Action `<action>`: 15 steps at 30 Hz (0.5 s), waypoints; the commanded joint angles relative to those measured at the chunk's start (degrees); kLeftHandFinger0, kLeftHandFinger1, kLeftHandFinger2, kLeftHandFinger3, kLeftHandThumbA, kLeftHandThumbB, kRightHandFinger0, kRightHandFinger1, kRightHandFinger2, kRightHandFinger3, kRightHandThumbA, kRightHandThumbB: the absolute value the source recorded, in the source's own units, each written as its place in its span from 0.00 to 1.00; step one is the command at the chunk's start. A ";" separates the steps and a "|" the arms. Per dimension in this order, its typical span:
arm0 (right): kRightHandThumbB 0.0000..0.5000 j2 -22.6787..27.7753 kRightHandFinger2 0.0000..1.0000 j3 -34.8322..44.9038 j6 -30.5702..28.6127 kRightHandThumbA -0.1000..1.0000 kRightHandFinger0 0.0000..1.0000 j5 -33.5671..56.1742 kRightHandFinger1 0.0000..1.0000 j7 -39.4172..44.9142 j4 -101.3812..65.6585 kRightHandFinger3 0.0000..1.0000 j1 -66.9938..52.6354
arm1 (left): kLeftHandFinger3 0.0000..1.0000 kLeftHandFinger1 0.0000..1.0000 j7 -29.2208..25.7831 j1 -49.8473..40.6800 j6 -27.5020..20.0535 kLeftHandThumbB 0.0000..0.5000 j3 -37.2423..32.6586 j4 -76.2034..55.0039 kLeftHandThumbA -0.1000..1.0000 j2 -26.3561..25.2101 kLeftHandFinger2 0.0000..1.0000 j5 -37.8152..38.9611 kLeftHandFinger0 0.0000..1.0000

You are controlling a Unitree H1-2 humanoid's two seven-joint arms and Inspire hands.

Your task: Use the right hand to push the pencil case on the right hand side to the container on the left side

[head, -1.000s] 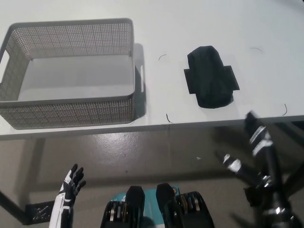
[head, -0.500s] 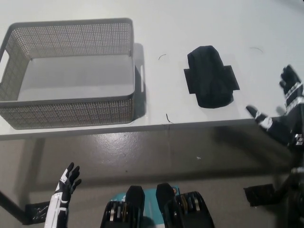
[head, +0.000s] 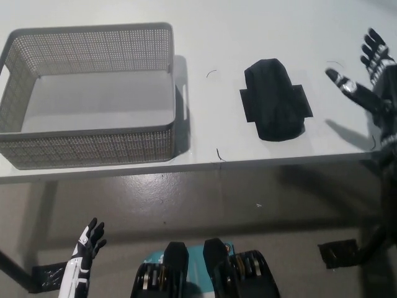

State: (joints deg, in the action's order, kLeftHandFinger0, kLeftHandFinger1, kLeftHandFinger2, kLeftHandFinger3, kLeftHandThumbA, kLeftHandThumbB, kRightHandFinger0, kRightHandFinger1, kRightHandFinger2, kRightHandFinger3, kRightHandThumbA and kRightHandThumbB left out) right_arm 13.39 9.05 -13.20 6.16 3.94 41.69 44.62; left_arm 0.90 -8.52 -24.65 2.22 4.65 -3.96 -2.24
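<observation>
A black pencil case (head: 275, 108) lies flat on the white table (head: 248, 25), right of centre. To its left stands a grey mesh container (head: 87, 93), with nothing inside it. My black right hand (head: 371, 81) hovers over the table's right edge, to the right of the pencil case and apart from it, fingers spread and holding nothing. My white left hand (head: 87, 245) hangs low at the bottom left, below the table, fingers apart.
The table's front edge (head: 198, 166) runs across the picture, with grey floor below it. A few thin dark marks (head: 219, 154) lie on the tabletop between the container and the pencil case.
My right hand has risen from below the table's front edge up over its right side. The left hand has stayed about where it was. The pencil case and the container have not moved.
</observation>
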 commanded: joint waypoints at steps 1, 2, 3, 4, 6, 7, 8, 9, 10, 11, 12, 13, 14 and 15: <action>0.54 1.59 1.00 1.64 -4.09 1.00 1.00 4.00 1.00 3.78 10.29 1.00 9.14 | 1.00 1.00 0.22 -0.67 -2.28 0.49 -0.55 -2.21 1.00 -0.82 1.00 0.05 1.00; 0.54 1.59 1.00 1.97 -4.15 1.00 1.00 4.35 1.00 4.06 12.43 1.00 10.35 | 1.00 1.00 0.23 -0.80 -2.28 0.50 -0.65 -2.27 1.00 -0.84 1.00 0.03 1.00; 0.55 1.54 1.00 2.28 -4.21 1.00 1.00 4.68 1.00 4.35 14.07 1.00 11.19 | 1.00 1.00 0.25 -1.00 -2.28 0.50 -0.72 -2.36 1.00 -0.88 1.00 0.03 1.00; 0.54 1.62 1.00 2.45 -4.49 1.00 1.00 4.70 1.00 4.65 17.11 1.00 12.81 | 1.00 1.00 0.30 -1.08 -2.28 0.50 -0.83 -2.25 1.00 -0.94 1.00 0.05 1.00; 0.58 1.59 1.00 2.83 -4.68 1.00 1.00 4.71 1.00 4.70 23.09 1.00 15.83 | 1.00 1.00 0.46 -1.17 -2.28 0.48 -0.98 -2.22 1.00 -0.89 1.00 0.44 1.00; 0.59 1.49 1.00 3.17 -4.89 1.00 1.00 4.96 1.00 4.66 25.18 1.00 16.85 | 1.00 1.00 0.48 -1.12 -2.28 0.47 -1.02 -2.19 1.00 -0.91 1.00 0.50 1.00; 0.57 1.27 1.00 3.51 -5.00 1.00 1.00 5.16 1.00 4.53 27.33 1.00 17.93 | 1.00 1.00 0.54 -1.07 -2.28 0.47 -1.11 -2.11 1.00 -0.88 1.00 0.60 1.00; 0.57 1.26 1.00 3.63 -5.18 1.00 1.00 5.16 1.00 4.58 28.23 1.00 18.38 | 1.00 1.00 0.53 -1.08 -2.28 0.47 -1.19 -2.08 1.00 -0.78 1.00 0.60 1.00; 0.55 1.09 1.00 3.49 -5.33 1.00 1.00 4.84 1.00 4.56 30.17 1.00 19.26 | 1.00 1.00 0.40 -1.07 -2.28 0.48 -1.26 -2.02 1.00 -0.66 1.00 0.50 1.00; 0.56 0.94 1.00 3.58 -5.49 1.00 1.00 4.85 1.00 4.60 31.36 1.00 19.72 | 1.00 1.00 0.32 -1.16 -2.28 0.48 -1.30 -2.09 1.00 -0.61 1.00 0.45 1.00; 0.55 0.69 1.00 3.71 -5.49 1.00 1.00 4.92 1.00 4.40 32.07 1.00 19.91 | 1.00 1.00 0.27 -1.29 -2.28 0.48 -1.35 -2.21 1.00 -0.63 1.00 0.33 1.00; 0.58 0.14 1.00 4.00 -5.06 1.00 1.00 5.19 1.00 4.33 33.37 1.00 20.28 | 1.00 1.00 0.25 -1.40 -2.28 0.48 -1.42 -2.32 1.00 -0.62 1.00 0.29 1.00; 0.60 -0.09 1.00 4.04 -4.99 1.00 1.00 5.18 1.00 4.31 33.83 1.00 20.34 | 1.00 1.00 0.23 -1.47 -2.28 0.48 -1.49 -2.42 1.00 -0.67 1.00 0.20 1.00; 0.60 -0.53 1.00 4.03 -4.92 1.00 1.00 5.12 1.00 4.27 34.43 1.00 20.30 | 1.00 1.00 0.25 -1.64 -2.28 0.48 -1.50 -2.58 1.00 -0.66 1.00 0.27 1.00</action>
State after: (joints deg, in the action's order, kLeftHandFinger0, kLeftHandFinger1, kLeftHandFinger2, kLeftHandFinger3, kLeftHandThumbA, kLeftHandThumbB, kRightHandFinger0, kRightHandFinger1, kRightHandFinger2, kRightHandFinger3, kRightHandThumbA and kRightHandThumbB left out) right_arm 13.15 12.05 -14.91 9.37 6.92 74.35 61.02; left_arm 1.12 -9.43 -24.69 1.07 4.31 -4.23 -2.27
